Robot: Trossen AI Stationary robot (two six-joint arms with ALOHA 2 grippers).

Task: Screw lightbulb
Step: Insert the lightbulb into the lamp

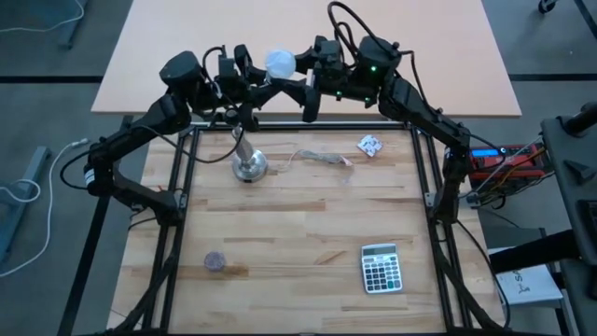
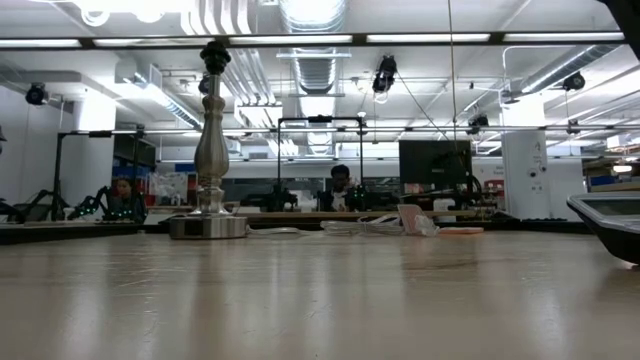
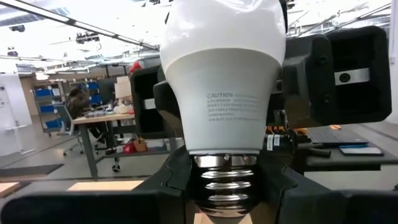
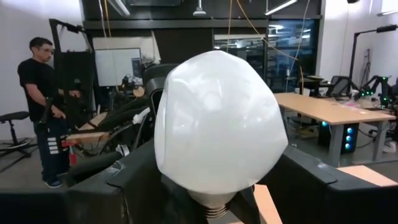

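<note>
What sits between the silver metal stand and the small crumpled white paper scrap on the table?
In the high view, a thin loose cord lies between the silver metal stand and the paper scrap.

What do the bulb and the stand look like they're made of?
Bulb: matte white shell, likely frosted plastic or glass, with printed caution text; its base is ribbed, shiny grey metal threads. Stand: looks like brushed silver metal, with a turned shape and soft highlights along the stem and round foot.
</note>
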